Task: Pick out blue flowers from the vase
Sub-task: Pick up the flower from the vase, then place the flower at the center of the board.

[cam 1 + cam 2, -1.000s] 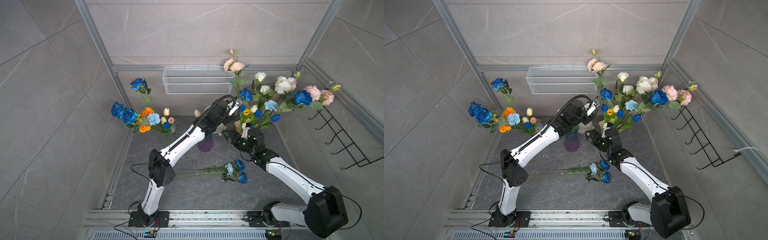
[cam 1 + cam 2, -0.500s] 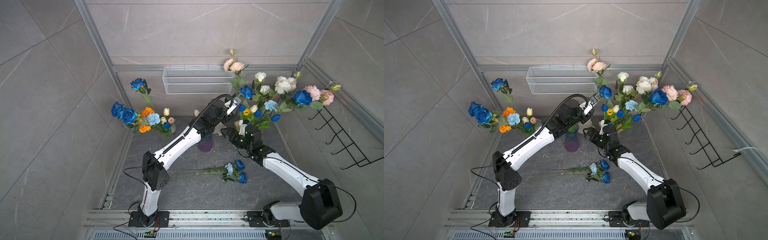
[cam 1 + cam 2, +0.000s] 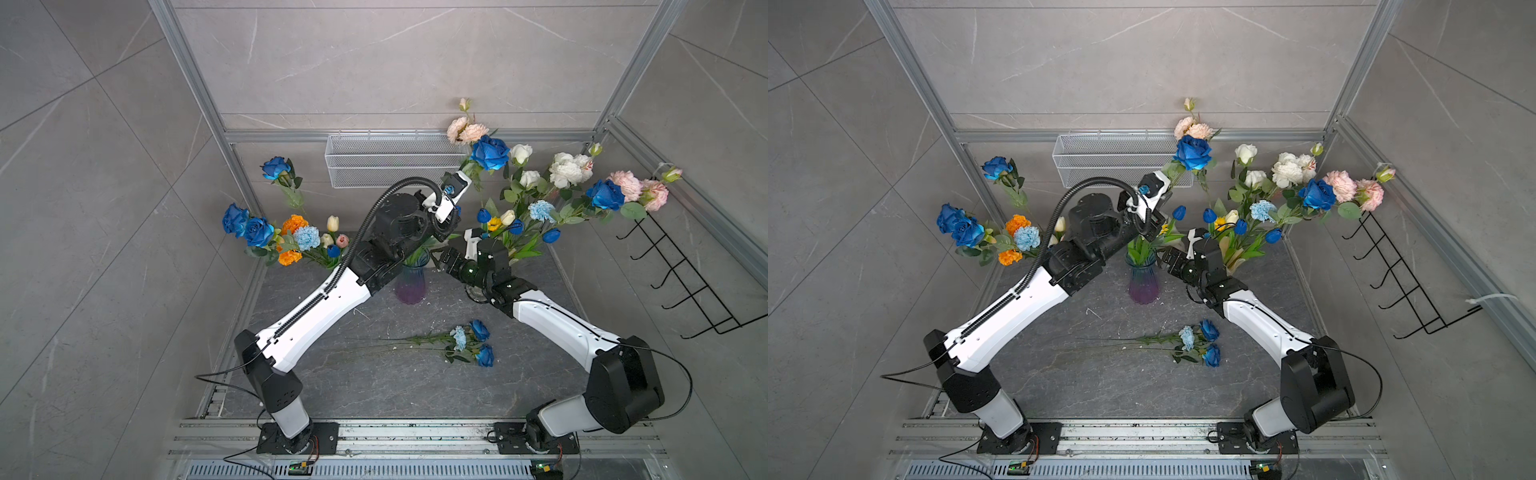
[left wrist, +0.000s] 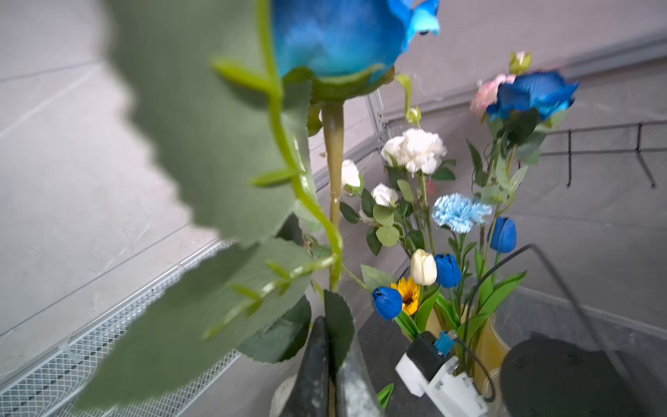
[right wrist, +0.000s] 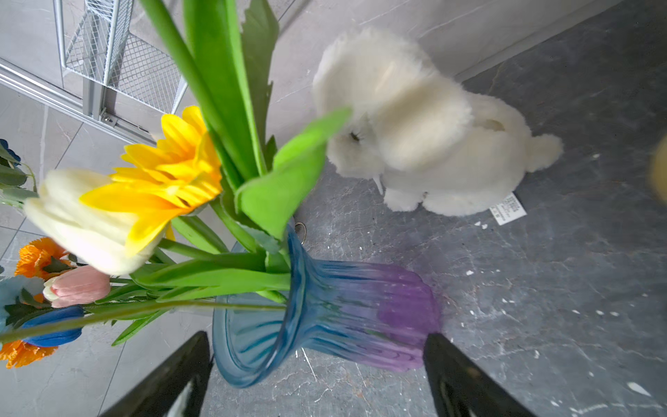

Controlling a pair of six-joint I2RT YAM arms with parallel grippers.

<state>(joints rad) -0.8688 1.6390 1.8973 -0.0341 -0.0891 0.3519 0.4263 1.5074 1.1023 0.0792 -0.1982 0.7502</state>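
**Left wrist view: blue rose pinched by its stem**

In the left wrist view the left gripper (image 4: pixel 330 346) is seen pressed together on the pale green stem of a blue rose (image 4: pixel 335 32). The rose's saw-edged cloth leaves are blurred and fill much of that picture. In both top views the blue rose (image 3: pixel 490 152) is held high at the far side, in front of the wire basket (image 3: pixel 390 162) and just beside the peach carnations (image 3: pixel 465 131). The lower end of its stem is hidden by the arm.

The right gripper (image 5: pixel 317 337) is best judged in the right wrist view. Its dark fingers are spread wide, and the glass vase (image 5: pixel 361 307) is framed between them. Whether they touch it cannot be told. The vase is ribbed and flared at the rim, blue shading to purple at the base. A yellow sunflower (image 5: pixel 169 173) and a cream tulip (image 5: pixel 83 224) are seen leaning from it. Beyond it a fluffy white toy rabbit (image 5: pixel 415 137) sits on the dark marbled floor (image 5: pixel 541 289); the rabbit cannot be made out in the top views.

Only the top views show the loose blue flowers (image 3: pixel 473 343), which lie together on the near floor with their long stems pointing left. They are two roses and a ruffled pale carnation. Further blue blooms are seen in the left bunch (image 3: pixel 266 232) and the right bunch (image 3: pixel 540 210).
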